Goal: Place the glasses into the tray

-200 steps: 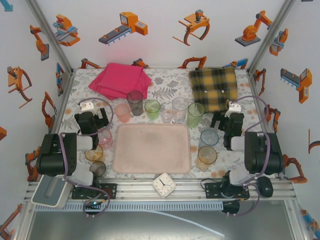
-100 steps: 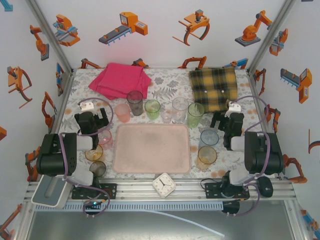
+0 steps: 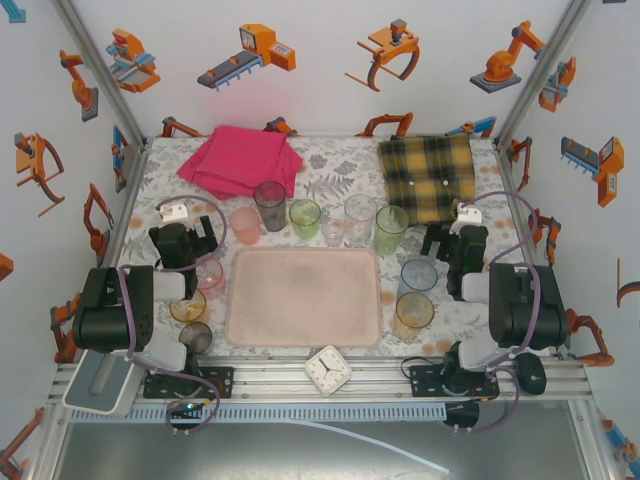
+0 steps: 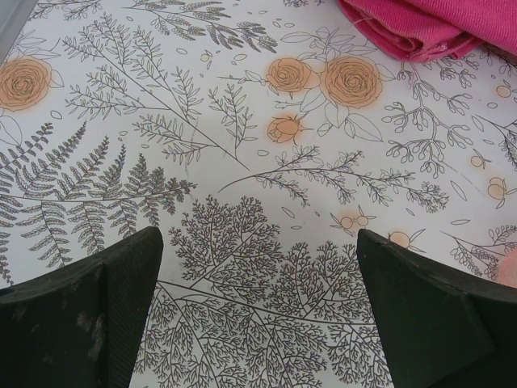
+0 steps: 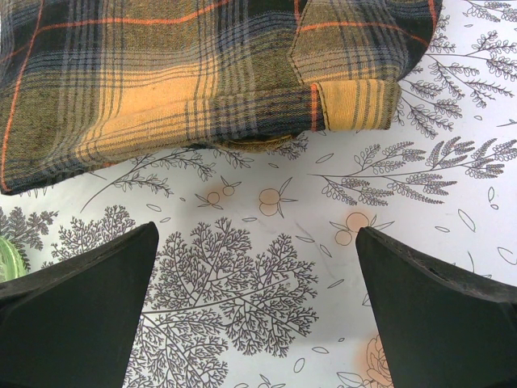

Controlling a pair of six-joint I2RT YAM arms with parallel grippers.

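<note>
Bench (image 3: 330, 165) in leafy print carries the tray (image 3: 303, 298) between the two arms' fingers, with the glasses (image 3: 305, 217) standing outside its rim, some just inward of each pair. Left fingers (image 4: 73, 315) and right fingers (image 5: 73, 315) are both spread wide, grasping nothing.

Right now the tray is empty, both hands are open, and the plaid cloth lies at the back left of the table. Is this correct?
One thing is wrong: the plaid cloth lies at the back right of the table, as the top view shows. The tray is empty, and the left hand and right hand are open.
</note>
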